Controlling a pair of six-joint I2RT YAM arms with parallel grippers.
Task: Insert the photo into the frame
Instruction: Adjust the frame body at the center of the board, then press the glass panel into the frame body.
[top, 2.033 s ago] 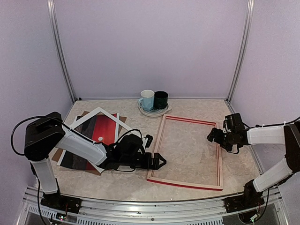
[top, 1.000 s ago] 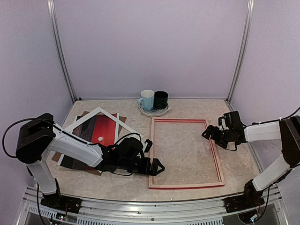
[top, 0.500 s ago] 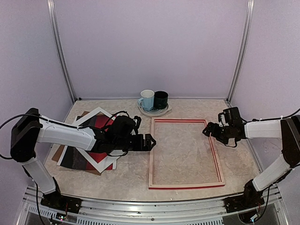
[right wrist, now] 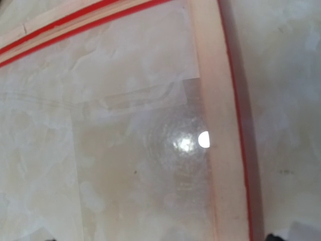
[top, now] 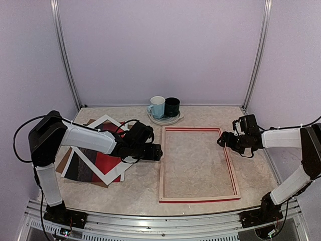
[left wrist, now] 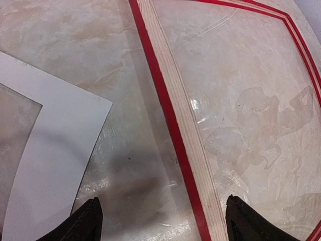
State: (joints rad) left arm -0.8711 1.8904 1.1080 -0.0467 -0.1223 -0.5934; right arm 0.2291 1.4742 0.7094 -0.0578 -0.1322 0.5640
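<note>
The frame lies flat on the table's right half, red on its outer edge and pale wood inside. In the left wrist view its left rail runs under my open left gripper, whose jaws hold nothing. The photo, red and dark, lies at the left, partly under a crooked white mat. My left gripper hovers between the mat and the frame. My right gripper is open at the frame's far right corner. The right wrist view shows the right rail close up.
A pale mug and a dark mug stand on a plate at the back centre, just beyond the frame. A brown backing board lies under the photo. Metal posts rise at both back corners.
The frame swung from tilted to square with the table edge. My left gripper then drew back from the frame's left rail towards the mat. The right gripper has barely moved.
</note>
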